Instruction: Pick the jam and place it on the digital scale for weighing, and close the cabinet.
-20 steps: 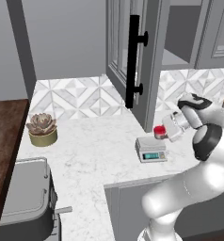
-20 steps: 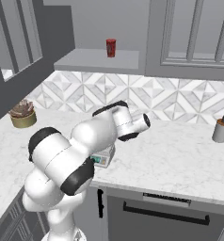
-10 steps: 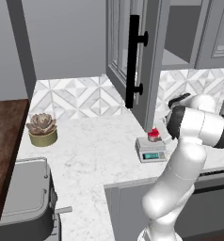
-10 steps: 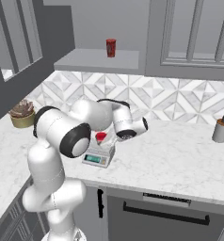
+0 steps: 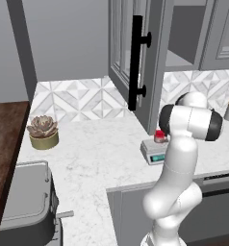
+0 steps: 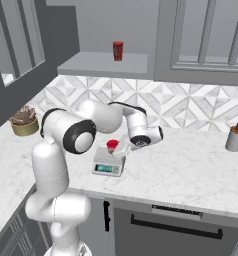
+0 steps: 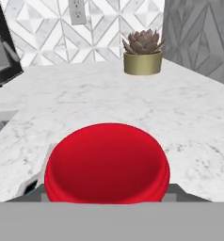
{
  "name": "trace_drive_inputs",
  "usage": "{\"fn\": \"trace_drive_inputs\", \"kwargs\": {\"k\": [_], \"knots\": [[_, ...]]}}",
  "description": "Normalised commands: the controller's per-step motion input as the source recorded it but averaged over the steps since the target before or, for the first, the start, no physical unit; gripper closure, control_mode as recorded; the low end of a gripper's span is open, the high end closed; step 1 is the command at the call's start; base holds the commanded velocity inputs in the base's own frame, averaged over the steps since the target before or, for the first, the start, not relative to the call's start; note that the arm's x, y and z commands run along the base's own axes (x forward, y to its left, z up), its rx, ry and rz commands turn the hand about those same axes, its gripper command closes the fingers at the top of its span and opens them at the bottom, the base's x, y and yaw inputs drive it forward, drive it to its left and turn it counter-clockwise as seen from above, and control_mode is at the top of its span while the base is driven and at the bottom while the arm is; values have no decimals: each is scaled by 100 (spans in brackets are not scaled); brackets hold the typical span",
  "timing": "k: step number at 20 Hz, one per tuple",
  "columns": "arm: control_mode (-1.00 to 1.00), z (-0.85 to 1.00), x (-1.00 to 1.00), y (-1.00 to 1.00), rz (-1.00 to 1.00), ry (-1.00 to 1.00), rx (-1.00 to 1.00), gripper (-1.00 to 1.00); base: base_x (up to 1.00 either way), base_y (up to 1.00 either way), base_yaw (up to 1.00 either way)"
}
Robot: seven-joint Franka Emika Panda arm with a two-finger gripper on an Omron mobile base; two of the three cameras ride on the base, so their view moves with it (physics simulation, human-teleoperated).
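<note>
The jam point(image 6: 112, 145), a squat red jar with a red top, stands on the digital scale point(image 6: 108, 165) near the counter's front edge. The left base view has the jam point(image 5: 159, 136) on the scale point(image 5: 154, 152) just behind my arm. My gripper point(image 6: 122, 147) reaches the jar level from the right, its fingers hard against it. The jam's red top point(image 7: 107, 167) looms close in the hand view, with my fingertips hidden. The cabinet point(image 5: 155, 72) hangs above with its glass door swung wide open and its black bar handle point(image 5: 135, 67) facing out.
A taller slim red container point(image 6: 118, 50) stands on the shelf over the scale. A potted succulent point(image 5: 43, 130) sits far left on the counter, a soap dispenser point(image 6: 234, 137) far right. A grey appliance point(image 5: 25, 211) fills the lower left corner.
One second ago the jam hung just above the scale in my gripper; it came down onto the platform. Over the last half second the jar and hand have barely moved.
</note>
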Motion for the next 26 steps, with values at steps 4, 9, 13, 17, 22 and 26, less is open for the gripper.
{"fn": "trace_drive_inputs", "kwargs": {"k": [4,9,13,17,22,26], "knots": [[-100,11,-41,3,0,-12,0,100,0,0,0],[-100,0,-15,31,0,-7,0,100,0,0,0],[-100,0,7,36,0,-6,0,100,0,0,0],[-100,0,1,6,0,0,0,-100,0,0,0],[-100,0,0,0,0,-2,0,-100,0,0,0],[-100,4,1,-5,0,-7,1,-100,0,0,0]]}}
